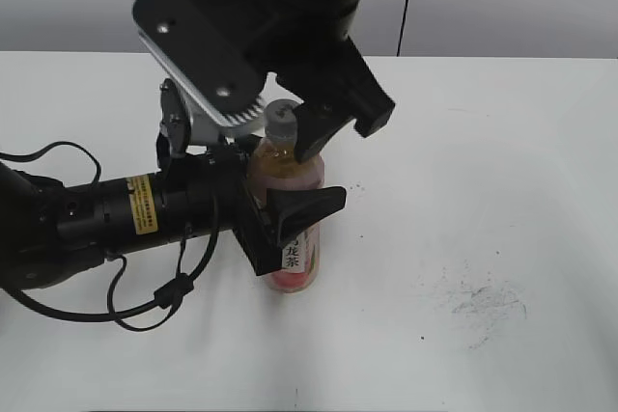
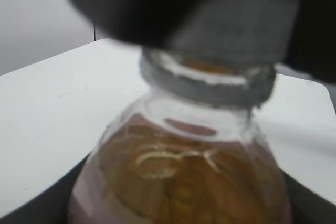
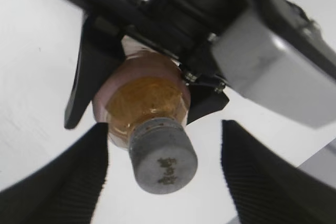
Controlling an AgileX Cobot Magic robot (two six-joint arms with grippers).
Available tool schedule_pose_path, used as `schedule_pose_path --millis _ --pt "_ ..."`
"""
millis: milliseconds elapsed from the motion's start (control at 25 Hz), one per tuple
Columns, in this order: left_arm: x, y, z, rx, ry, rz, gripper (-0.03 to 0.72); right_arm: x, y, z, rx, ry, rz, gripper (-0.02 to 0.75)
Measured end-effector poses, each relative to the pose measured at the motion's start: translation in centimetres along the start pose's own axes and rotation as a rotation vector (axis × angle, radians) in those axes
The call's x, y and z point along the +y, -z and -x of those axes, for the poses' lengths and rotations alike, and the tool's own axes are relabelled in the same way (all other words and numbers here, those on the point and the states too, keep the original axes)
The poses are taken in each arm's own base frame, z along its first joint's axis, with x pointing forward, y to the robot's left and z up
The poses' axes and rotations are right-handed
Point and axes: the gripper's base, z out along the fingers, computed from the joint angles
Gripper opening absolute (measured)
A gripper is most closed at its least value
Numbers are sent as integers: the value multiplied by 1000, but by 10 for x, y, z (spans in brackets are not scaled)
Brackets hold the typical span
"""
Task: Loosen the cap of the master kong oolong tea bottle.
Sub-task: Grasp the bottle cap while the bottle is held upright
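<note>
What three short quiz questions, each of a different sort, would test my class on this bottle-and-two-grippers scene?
1. True or false: the left gripper is shut on the clear plastic tea bottle with the pink label.
2. Multiple choice: the right gripper is (a) shut on the cap, (b) open with a finger either side of it, (c) resting on the table.
3. Fill in: the small round grey ribbed cap is still ___ the bottle.

Key: 1 true; 2 b; 3 on.
</note>
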Motion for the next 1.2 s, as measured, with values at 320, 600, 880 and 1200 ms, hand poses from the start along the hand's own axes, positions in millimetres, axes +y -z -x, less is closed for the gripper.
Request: schedule_pose_path --millis 320,600,880,1200 --pt "0 0 0 -1 2 2 446 1 0 -5 44 -1026 -18 580" --pt "0 0 0 -1 2 2 446 0 0 0 -26 -1628 21 575" --pt "0 0 0 -1 2 2 446 1 0 -4 8 -1812 -8 440" --pt "0 0 0 0 3 4 446 1 0 -5 11 -1447 -7 268"
